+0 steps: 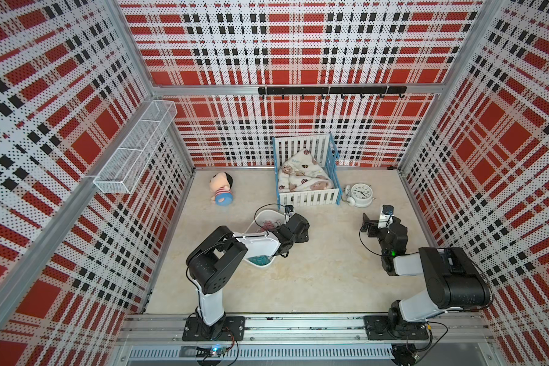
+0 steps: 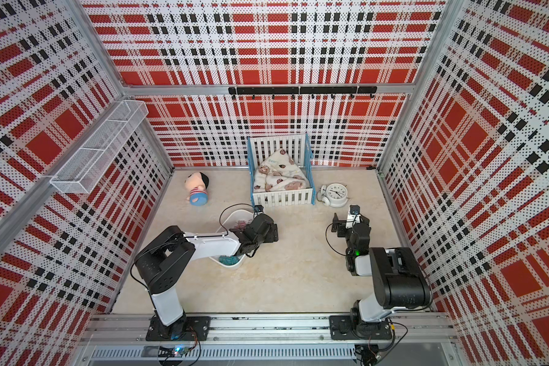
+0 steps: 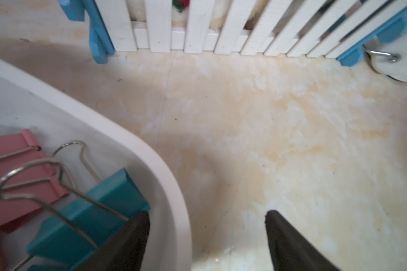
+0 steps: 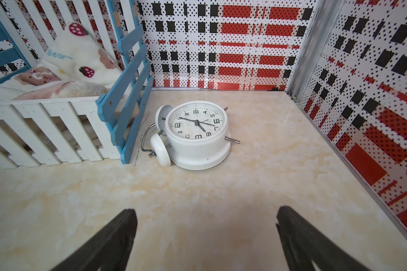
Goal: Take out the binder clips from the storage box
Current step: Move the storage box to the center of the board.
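Observation:
The white storage box lies left of centre on the floor, and my left arm crosses over its middle. Inside it are binder clips: pink ones at the far end and teal ones at the near end. In the left wrist view a pink clip and a teal clip with silver wire handles lie against the box wall. My left gripper is open and astride that wall, one finger over the teal clip and one over bare floor. It holds nothing. My right gripper is open and empty above the floor.
A white-and-blue slatted crib with a blanket stands at the back. A white alarm clock lies to its right, and a plush doll to its left. A wire-mesh basket hangs on the left wall.

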Controlling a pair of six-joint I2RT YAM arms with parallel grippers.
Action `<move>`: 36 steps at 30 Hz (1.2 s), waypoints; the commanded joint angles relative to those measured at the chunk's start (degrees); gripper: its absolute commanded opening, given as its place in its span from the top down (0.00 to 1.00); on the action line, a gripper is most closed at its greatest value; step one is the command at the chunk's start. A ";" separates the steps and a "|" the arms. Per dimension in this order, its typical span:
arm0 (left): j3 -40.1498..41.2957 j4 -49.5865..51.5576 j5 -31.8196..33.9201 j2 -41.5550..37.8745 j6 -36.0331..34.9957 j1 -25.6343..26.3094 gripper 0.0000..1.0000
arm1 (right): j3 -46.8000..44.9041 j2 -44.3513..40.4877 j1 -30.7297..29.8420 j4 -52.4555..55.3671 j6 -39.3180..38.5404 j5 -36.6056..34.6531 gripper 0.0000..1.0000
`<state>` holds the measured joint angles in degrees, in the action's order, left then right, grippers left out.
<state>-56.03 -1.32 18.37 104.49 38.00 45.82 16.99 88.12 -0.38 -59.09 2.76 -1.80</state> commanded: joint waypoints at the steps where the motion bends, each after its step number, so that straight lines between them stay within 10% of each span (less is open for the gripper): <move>1: 0.80 -1.67 0.26 -4.52 -1.56 0.50 0.15 | 0.96 0.39 -0.67 -1.44 -0.06 -0.64 0.00; 6: 1.74 -2.14 3.00 -9.91 -3.84 0.50 0.15 | 3.40 -1.26 -0.93 4.19 -0.67 -0.20 0.00; 10: 5.51 -3.68 5.78 -16.14 -5.97 -1.68 0.15 | 19.49 -3.32 -2.92 35.40 -6.59 5.31 0.00; 22: 24.19 -9.44 -3.70 -39.92 -7.40 -24.18 0.18 | 35.69 -2.02 -19.98 51.86 -10.01 13.60 0.00; 36: 28.19 -14.16 -19.03 -33.13 -11.10 -35.23 0.23 | 53.97 12.46 -32.66 58.21 -11.21 30.45 0.09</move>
<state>-27.79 -12.49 4.01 68.93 28.77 10.94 69.01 98.08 -31.16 -3.90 -7.57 23.51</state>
